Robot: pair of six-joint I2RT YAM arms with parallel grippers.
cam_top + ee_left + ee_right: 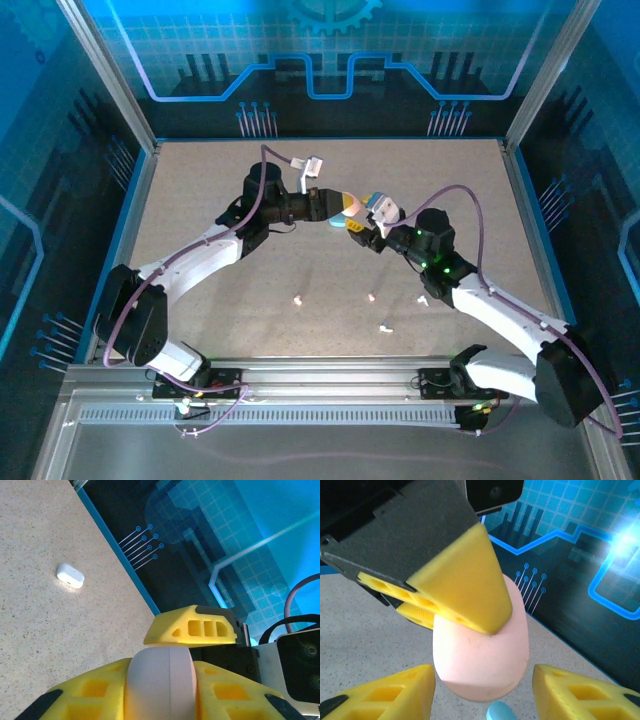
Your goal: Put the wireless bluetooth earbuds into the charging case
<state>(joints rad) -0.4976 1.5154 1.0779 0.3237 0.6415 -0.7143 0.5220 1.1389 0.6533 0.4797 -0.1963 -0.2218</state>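
Speckled tabletop [450, 180] | left gripper [342, 210] clamps pink case [160, 680], seemingly closed | right gripper [484, 680] spread

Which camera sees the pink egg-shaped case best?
The right wrist view: the pink case is big and close. The left wrist view shows its pale end between yellow fingers; the top view, a tiny speck.

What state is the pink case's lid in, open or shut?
Shut: the pink case looks like one smooth pebble; the left wrist view shows only a thin seam across it, no raised lid.
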